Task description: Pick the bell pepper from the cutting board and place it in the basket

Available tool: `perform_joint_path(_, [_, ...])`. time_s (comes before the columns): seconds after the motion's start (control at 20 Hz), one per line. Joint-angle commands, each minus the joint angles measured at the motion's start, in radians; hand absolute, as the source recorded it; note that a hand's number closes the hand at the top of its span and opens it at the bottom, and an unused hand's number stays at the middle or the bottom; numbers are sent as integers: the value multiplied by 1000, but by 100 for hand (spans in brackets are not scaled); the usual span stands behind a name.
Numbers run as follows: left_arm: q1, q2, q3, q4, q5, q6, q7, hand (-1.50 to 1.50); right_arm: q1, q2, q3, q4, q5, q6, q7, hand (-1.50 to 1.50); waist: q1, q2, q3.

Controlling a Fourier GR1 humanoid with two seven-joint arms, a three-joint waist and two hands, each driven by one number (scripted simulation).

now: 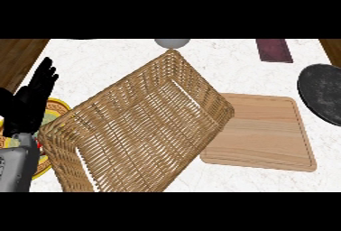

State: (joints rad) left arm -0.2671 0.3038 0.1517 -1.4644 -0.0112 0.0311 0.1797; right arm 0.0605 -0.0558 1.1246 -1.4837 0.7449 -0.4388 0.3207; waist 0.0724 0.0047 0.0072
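A big wicker basket (143,131) fills the middle of the head view, tipped up on one side with its open inside facing up and to the right. One corner overlaps the left edge of the wooden cutting board (266,135), whose visible top is bare. No bell pepper can be made out anywhere. My left hand (33,97) stands at the left edge, fingers straight and pointing up, just left of the basket's rim and holding nothing. My right hand does not show.
A round yellow-rimmed thing (58,108) with a bit of red lies half hidden under the basket and my left hand. A dark round plate (323,92) sits at the right edge, a dark red slab (274,49) at the back right, a grey ball (172,43) behind the basket.
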Motion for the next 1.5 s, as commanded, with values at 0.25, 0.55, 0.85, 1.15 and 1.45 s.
perform_joint_path(0.25, [-4, -57, 4, 45, 9, 23, 4, 0, -26, 52, 233, -147, -19, -256, -13, 150, -68, -9, -6])
perform_joint_path(0.55, [2, -51, 21, 51, 13, 6, -18, 0, -89, 52, 214, -171, 24, -300, 110, 150, -69, -13, -7])
perform_joint_path(0.85, [23, -67, 16, 46, 14, -3, -25, 0, -139, 54, 185, -315, 42, -377, 247, 150, -64, -16, -9])
perform_joint_path(1.15, [22, -88, -9, 38, -21, 29, -24, 0, -222, 54, 148, -287, 106, -375, 359, 150, -67, -13, -10])
perform_joint_path(1.45, [34, -75, -2, 24, -8, 10, -13, 0, -305, 53, 63, -268, 177, -328, 472, 150, -58, -11, -11])
